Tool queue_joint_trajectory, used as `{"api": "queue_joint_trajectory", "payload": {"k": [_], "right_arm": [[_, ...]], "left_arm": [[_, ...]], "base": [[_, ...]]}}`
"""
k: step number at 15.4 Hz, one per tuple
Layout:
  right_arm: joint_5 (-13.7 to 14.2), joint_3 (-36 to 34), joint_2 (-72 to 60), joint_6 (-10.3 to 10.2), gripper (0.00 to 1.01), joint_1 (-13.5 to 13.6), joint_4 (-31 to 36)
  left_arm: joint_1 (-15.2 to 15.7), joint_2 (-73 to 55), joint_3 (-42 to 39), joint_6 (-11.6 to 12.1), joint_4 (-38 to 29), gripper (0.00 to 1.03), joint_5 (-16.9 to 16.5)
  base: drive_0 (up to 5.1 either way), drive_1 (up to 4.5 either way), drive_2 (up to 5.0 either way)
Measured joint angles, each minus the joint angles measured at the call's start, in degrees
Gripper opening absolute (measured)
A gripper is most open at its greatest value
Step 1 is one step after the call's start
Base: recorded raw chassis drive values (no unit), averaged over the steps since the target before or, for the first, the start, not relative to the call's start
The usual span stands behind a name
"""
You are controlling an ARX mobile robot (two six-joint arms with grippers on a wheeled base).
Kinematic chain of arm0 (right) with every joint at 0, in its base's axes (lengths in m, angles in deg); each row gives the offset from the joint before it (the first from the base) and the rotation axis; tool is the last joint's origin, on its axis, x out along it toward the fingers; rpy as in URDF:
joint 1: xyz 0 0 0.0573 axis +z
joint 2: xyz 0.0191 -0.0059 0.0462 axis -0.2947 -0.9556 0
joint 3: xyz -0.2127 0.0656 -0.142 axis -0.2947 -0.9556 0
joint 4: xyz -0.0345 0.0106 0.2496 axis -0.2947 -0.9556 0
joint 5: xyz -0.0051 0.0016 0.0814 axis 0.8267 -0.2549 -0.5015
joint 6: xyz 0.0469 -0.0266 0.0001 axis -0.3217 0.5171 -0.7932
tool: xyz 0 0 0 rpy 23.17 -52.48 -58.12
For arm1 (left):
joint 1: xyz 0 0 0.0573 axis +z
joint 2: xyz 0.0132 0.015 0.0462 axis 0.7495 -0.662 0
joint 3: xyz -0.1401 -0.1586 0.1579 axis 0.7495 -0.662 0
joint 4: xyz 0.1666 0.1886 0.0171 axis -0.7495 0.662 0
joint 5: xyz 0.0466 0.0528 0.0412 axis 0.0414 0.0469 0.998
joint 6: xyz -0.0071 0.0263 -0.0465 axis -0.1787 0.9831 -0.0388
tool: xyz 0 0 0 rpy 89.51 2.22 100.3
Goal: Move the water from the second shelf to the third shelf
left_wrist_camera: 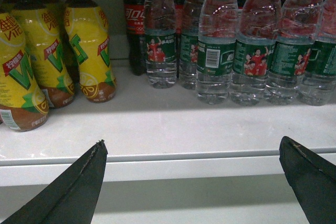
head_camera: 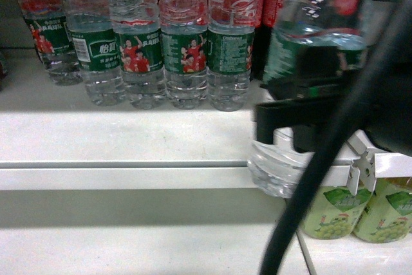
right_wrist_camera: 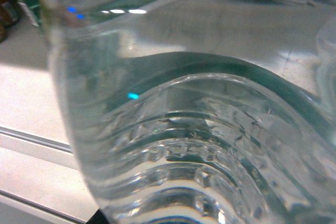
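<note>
Clear ribbed plastic fills the right wrist view: the water bottle (right_wrist_camera: 199, 145) sits so close to that camera that only its grooved lower body and the white shelf with parts of other bottles behind it can be made out. From the head view the same bottle (head_camera: 283, 165) hangs in front of the shelf's front edge (head_camera: 122, 165), near its right end, its base level with the edge and its green label partly hidden by the black right end effector (head_camera: 302, 114), which is clamped around the bottle's middle. A dark cable (head_camera: 322, 172) crosses in front of it.

Going left to right along the shelf in the left wrist view: yellow drink bottles (left_wrist_camera: 84, 45) at the left end, a dark cola bottle (left_wrist_camera: 134, 24) toward the back, then a row of green-labelled water bottles (left_wrist_camera: 252, 45) reaching to the right edge. The left end effector (left_wrist_camera: 194, 182) hangs before the front edge with its two dark fingers (left_wrist_camera: 79, 187) spread wide apart, nothing between them.

Below the held bottle, on the lower shelf's right end, stand green cartons (head_camera: 335, 214).
</note>
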Motion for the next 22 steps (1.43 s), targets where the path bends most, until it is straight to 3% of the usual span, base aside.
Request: {"api": "queue_joint_trajectory", "payload": {"k": [4,7,9,13,15,20,22], "right_arm": [[-2.14,-7.96,6.43,3.58,0.4,-11.04,1.2],[-6.91,-12.35,14.49,3.5,0.4,-18.8,-2.71],[-8.63,-14.64,22.05,2.8,0.4,-21.77,-6.8],[-10.25,-17.66,40.63,0.28,0.4,-20.68,-18.62],[-8.24,-17.97,46.82,-0.24,0.4,-17.79,-20.94],[-3.32,-18.62,46.07,-0.37,0.4,-10.86,-20.24],[-2.82,-18.67,47.01,-0.81,0.4,-10.16,-21.51]], "left_arm": [[0.0,0.0,0.0,0.0,0.02,0.98,0.0],[0.0,0.0,0.0,0.0,0.0,0.98,0.0],[0.0,0.0,0.0,0.0,0.0,0.98,0.0],[0.0,0.0,0.0,0.0,0.0,0.98,0.02],[0.0,0.0,0.0,0.0,0.0,0.98,0.0],[0.0,0.0,0.0,0.0,0.0,0.98,0.0],[0.0,0.0,0.0,0.0,0.0,0.98,0.02]], "base": [[0.0,0.0,0.0],[0.0,0.0,0.0],[0.0,0.0,0.0],[0.0,0.0,0.0],[0.0,0.0,0.0],[0.0,0.0,0.0],[0.0,0.0,0.0]]}}
